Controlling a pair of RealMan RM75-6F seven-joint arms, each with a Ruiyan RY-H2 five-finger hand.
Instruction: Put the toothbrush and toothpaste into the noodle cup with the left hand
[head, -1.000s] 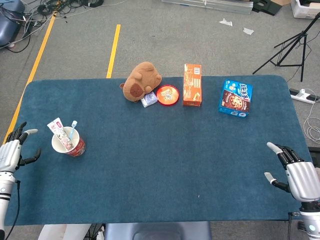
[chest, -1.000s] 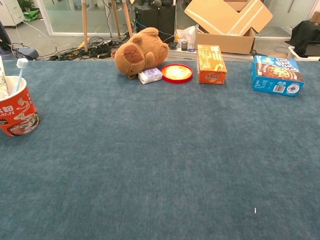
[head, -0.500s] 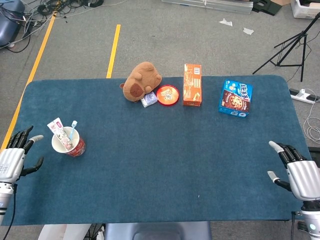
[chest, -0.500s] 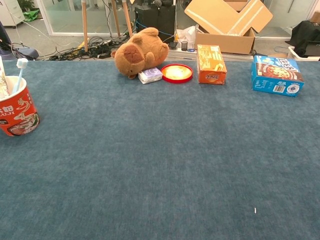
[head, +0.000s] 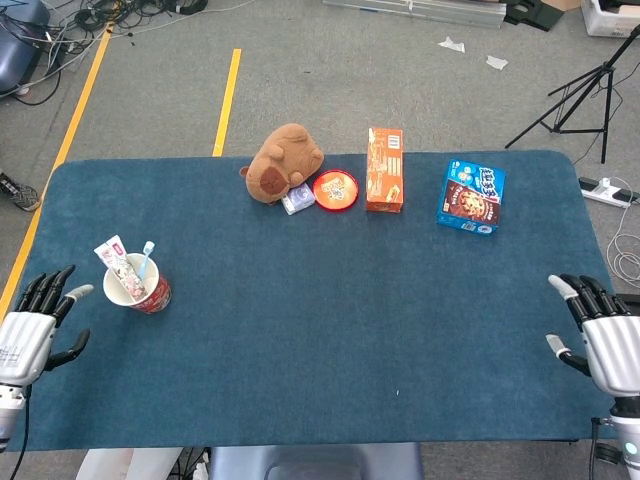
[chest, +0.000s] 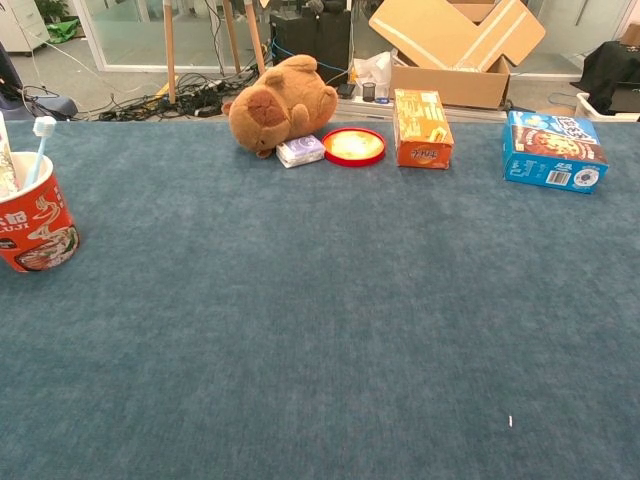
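The red noodle cup stands upright near the table's left edge. A toothpaste tube and a blue-and-white toothbrush stick up out of it. My left hand hangs at the table's left front corner, left of the cup and apart from it, fingers spread and empty. My right hand sits off the right front edge, also spread and empty. Neither hand shows in the chest view.
Along the far side lie a brown plush toy, a small white packet, a red round tin, an orange box and a blue cookie box. A tripod stands off the right.
The left hand has drawn back a little toward the near edge and the right hand has barely moved in the head view. The cup and its contents have not moved.
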